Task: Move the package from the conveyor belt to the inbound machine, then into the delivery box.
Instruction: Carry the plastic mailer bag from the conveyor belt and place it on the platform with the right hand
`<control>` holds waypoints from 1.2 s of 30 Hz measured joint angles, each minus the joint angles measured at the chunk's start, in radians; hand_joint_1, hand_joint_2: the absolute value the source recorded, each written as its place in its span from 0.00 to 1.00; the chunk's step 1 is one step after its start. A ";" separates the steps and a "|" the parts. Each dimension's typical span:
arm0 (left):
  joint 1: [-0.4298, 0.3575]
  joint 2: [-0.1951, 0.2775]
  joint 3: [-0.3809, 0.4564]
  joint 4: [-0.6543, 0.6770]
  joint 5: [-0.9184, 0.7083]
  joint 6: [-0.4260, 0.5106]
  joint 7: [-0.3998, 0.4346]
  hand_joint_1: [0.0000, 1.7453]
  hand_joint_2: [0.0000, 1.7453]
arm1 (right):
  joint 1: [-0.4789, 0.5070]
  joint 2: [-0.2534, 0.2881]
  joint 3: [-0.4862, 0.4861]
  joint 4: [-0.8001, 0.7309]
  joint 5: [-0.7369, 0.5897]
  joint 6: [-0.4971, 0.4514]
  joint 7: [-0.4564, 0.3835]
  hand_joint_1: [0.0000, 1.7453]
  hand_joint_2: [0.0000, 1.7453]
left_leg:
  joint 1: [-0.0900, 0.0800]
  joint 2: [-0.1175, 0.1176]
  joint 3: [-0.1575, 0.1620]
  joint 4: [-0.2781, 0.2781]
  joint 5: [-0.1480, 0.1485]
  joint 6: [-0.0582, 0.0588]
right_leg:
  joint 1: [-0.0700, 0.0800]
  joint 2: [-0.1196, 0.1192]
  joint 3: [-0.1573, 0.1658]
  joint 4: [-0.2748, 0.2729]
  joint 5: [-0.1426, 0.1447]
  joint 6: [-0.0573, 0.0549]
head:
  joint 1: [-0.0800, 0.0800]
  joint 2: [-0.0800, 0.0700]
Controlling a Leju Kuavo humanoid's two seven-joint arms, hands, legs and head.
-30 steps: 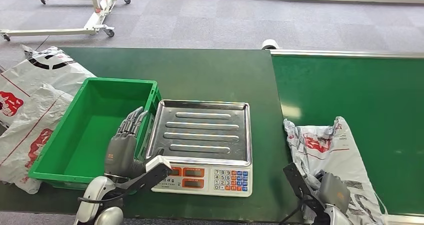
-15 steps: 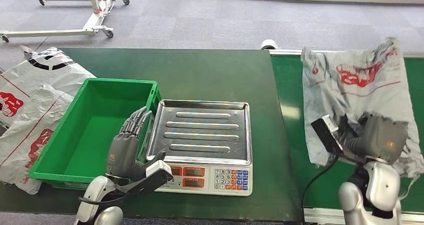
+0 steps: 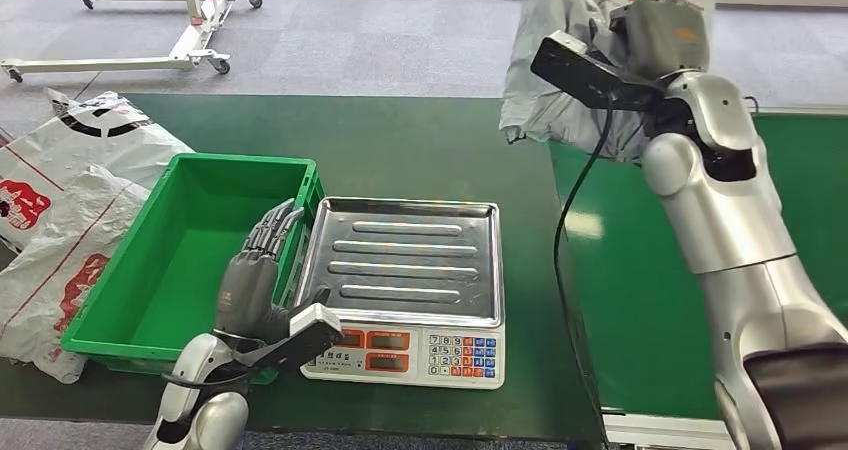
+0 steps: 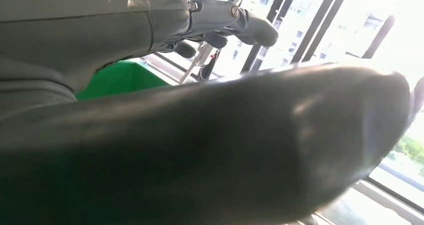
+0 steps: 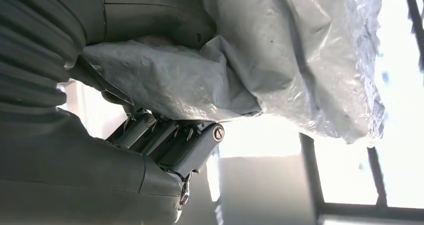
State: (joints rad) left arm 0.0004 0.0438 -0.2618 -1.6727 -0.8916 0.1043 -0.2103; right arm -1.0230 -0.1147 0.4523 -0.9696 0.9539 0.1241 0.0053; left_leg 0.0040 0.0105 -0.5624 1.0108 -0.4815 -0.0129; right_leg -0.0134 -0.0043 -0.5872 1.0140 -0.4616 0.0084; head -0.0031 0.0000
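My right hand (image 3: pixel 665 28) is raised high over the seam between the table and the green conveyor belt (image 3: pixel 650 270). It grips a crumpled grey plastic package (image 3: pixel 560 65) with red print, which hangs clear of the belt. In the right wrist view the package (image 5: pixel 285 55) is bunched between the thumb and fingers (image 5: pixel 165 140). The inbound machine, a scale with a bare steel tray (image 3: pixel 410 260) and keypad, stands at the table's front centre. To its left is the green delivery box (image 3: pixel 170 270). My left hand (image 3: pixel 255 280) is open, fingers stretched out along the box's right wall; its thumb (image 4: pixel 210 150) looms close in the left wrist view.
Several grey and white bagged packages (image 3: pixel 70 180) lie heaped left of the green box. The dark green table (image 3: pixel 420 140) stretches bare behind the scale. A white wheeled frame (image 3: pixel 150 40) stands on the grey carpet beyond.
My right arm has lifted the package off the near end of the belt, swinging it up and away to high above the belt's left edge. The left hand has hardly moved.
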 joint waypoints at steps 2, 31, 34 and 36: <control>-0.014 0.002 -0.007 0.010 0.014 -0.003 -0.004 0.00 0.00 | -0.035 0.049 0.040 0.100 -0.022 0.018 0.004 1.00 1.00 | 0.000 0.000 0.000 0.000 0.000 0.000 | 0.000 0.000 0.000 0.000 0.000 0.000 | 0.000 0.000; -0.069 0.024 -0.047 -0.065 0.115 -0.038 -0.041 0.00 0.00 | 0.023 0.456 0.346 0.332 -0.337 0.227 -0.024 1.00 1.00 | 0.002 0.000 -0.003 0.000 0.001 0.000 | 0.002 0.000 -0.004 0.000 0.001 -0.002 | 0.000 0.000; -0.067 0.032 -0.045 -0.084 0.116 -0.038 -0.042 0.00 0.00 | 0.050 0.452 0.380 0.299 -0.386 0.243 -0.010 0.96 1.00 | 0.002 0.000 -0.003 0.000 0.001 -0.001 | 0.002 0.000 -0.004 0.000 0.001 -0.002 | 0.000 0.000; -0.068 0.035 -0.044 -0.092 0.120 -0.040 -0.043 0.00 0.00 | 0.070 0.445 0.398 0.281 -0.423 0.248 -0.003 0.67 1.00 | 0.002 0.000 -0.003 0.000 0.001 -0.001 | 0.002 -0.001 -0.004 0.000 0.001 -0.002 | 0.000 0.000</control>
State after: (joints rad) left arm -0.0671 0.0792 -0.3057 -1.7644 -0.7715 0.0639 -0.2534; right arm -0.9535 0.3307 0.8498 -0.6883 0.5312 0.3718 0.0026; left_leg 0.0063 0.0107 -0.5652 1.0107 -0.4808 -0.0134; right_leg -0.0113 -0.0048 -0.5913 1.0139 -0.4607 0.0061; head -0.0032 0.0000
